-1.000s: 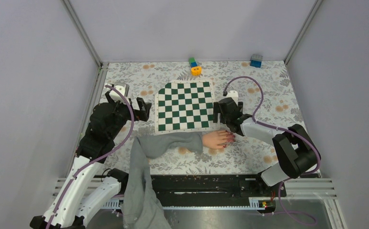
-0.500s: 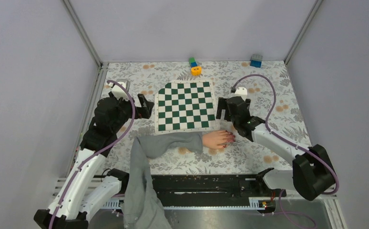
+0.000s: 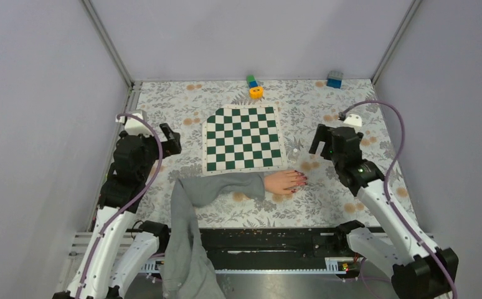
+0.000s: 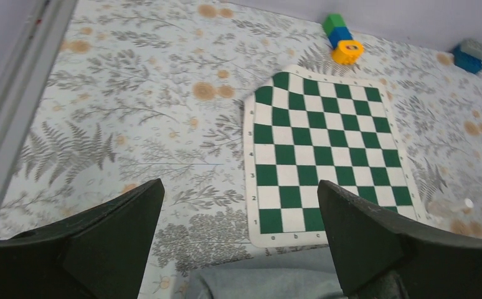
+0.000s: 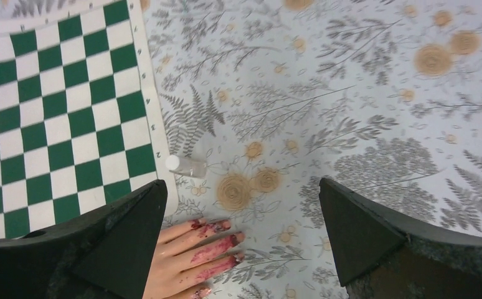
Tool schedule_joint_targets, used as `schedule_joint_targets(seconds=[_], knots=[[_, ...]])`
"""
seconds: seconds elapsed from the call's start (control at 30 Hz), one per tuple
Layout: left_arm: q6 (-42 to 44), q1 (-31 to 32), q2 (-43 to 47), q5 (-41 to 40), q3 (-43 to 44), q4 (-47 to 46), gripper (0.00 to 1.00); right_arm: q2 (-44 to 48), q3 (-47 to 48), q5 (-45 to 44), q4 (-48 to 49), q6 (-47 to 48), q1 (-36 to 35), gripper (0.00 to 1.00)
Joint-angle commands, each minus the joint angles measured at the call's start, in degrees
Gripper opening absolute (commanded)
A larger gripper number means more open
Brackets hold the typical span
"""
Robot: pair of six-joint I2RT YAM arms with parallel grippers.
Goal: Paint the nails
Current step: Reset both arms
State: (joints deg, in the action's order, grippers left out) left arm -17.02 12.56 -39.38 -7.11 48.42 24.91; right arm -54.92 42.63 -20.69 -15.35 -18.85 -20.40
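Observation:
A pale hand (image 3: pixel 282 182) in a grey sleeve (image 3: pixel 220 187) lies flat on the floral cloth, fingers pointing right. Its nails (image 3: pixel 302 179) are dark red. In the right wrist view red smears run along the fingers to the nails (image 5: pixel 235 238). My right gripper (image 3: pixel 327 144) hangs open above and to the right of the fingertips, apart from them, with nothing between its jaws (image 5: pixel 241 184). My left gripper (image 3: pixel 170 138) is open and empty left of the chessboard, above the sleeve (image 4: pixel 269 283). A small clear vial (image 5: pixel 187 166) with a white cap lies by the chessboard's near right corner.
A green-and-white chessboard mat (image 3: pixel 241 138) covers the middle of the cloth. Orange, green and blue blocks (image 3: pixel 255 87) and a blue block (image 3: pixel 334 79) sit at the back edge. Grey walls close in the left, right and far sides.
My right gripper drew back from the hand's fingertips to the right, its jaws widening a little. My left arm pulled back to the left, away from the chessboard. The hand stayed put.

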Motion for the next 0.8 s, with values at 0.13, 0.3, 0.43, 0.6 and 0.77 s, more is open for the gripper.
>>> schedule_joint_targets(seconds=[0.13, 0.3, 0.43, 0.6, 0.77], knots=[[1.6, -1.7, 6.0, -10.0, 0.5, 1.1, 0.99, 10.9, 7.4, 0.2, -9.4, 3.6, 4.9, 0.99], [4.3, -1.6, 9.4, -12.2, 1.2, -2.1, 0.99, 19.6, 5.0, -1.4, -3.0, 8.9, 5.0, 0.99], [5.9, -1.6, 12.5, -10.9, 0.0, -4.3, 0.99, 27.2, -1.5, -1.4, 6.4, 14.3, 4.9, 0.99], [5.6, -1.7, 15.4, -10.7, -3.8, -5.1, 0.99, 34.3, -8.0, -2.3, 13.6, 16.0, 4.9, 1.00], [4.7, -1.7, 16.2, -10.6, -4.0, -4.8, 0.99, 34.8, -7.8, -3.2, 13.0, 16.5, 4.9, 0.99]])
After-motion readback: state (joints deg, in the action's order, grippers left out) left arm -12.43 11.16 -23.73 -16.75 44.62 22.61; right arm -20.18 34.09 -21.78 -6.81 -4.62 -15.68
